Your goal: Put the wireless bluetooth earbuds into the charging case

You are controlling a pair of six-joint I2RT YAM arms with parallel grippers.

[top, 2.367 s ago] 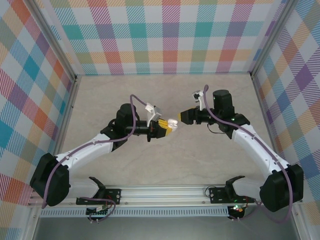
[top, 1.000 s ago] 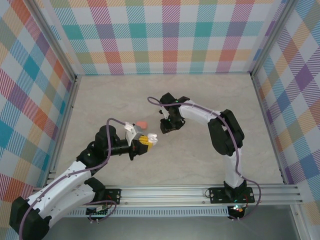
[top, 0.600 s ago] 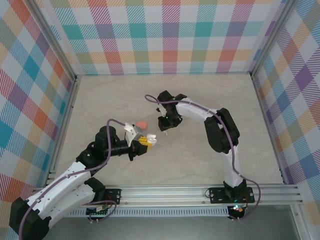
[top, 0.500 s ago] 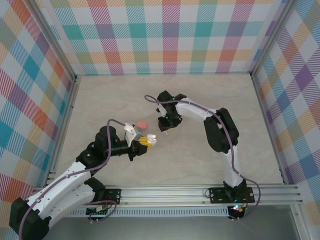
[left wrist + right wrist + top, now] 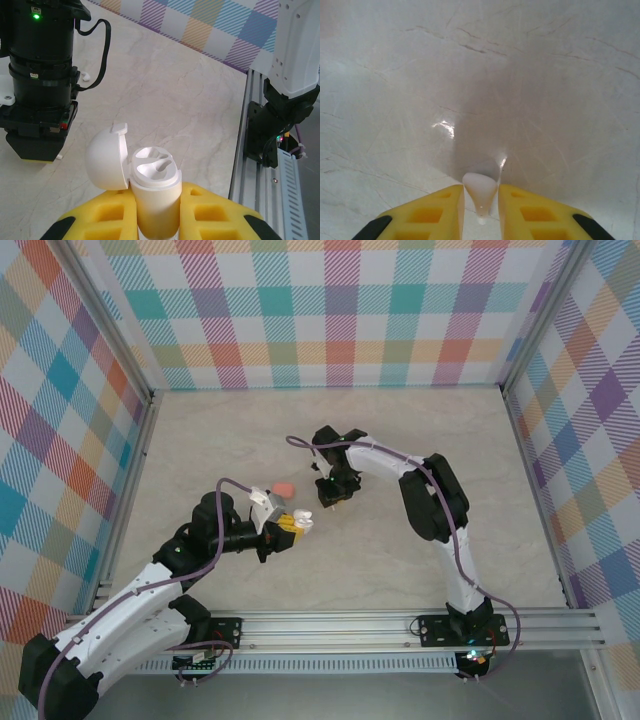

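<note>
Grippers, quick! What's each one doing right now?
Left gripper: closed, holding the open white charging case.
Right gripper: around a white earbud; gripped or not, cannot tell.

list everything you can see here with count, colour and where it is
charging case: 1, white, lid open, held in left tool
earbuds: 2, white, one at the table surface between right tool's fingers, one on the table beyond the right arm
small pink item: 1, salmon-pink, on table beside left tool
table: 1, pale marble-look
walls: 3, multicolour plaid, around the table
rail: 1, silver, near edge
left tool: 1, yellow pads, shut on charging case
right tool: 1, yellow pads, flanking earbud, grip unclear
</note>
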